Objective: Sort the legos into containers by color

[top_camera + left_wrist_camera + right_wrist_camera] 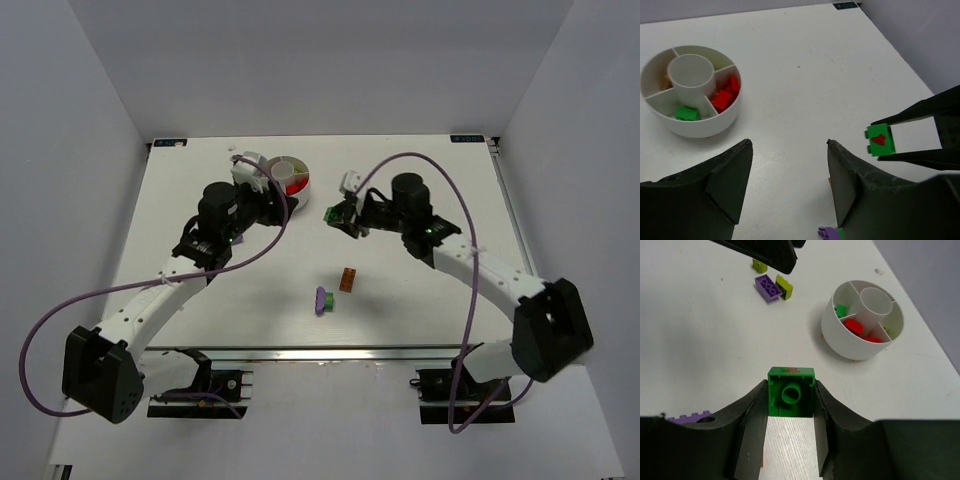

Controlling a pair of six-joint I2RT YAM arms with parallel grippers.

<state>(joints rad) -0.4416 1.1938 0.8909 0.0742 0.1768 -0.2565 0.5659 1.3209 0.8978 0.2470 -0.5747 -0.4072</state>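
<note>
right claw (790,389) gripping green brick (791,399) | left claw (789,145) agape, empty

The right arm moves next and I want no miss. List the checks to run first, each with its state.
1. Green brick held firm in right gripper: ok, clamped between both fingers.
2. Brick colour: ok, green, with a small red mark on one face.
3. Dish upright: ok.
4. Green section has room: ok, one sorted brick lies there, bare floor beside it.
5. Left gripper open and empty: ok.
6. Left arm clear of the route: cannot tell, it sits close by the dish.
</note>
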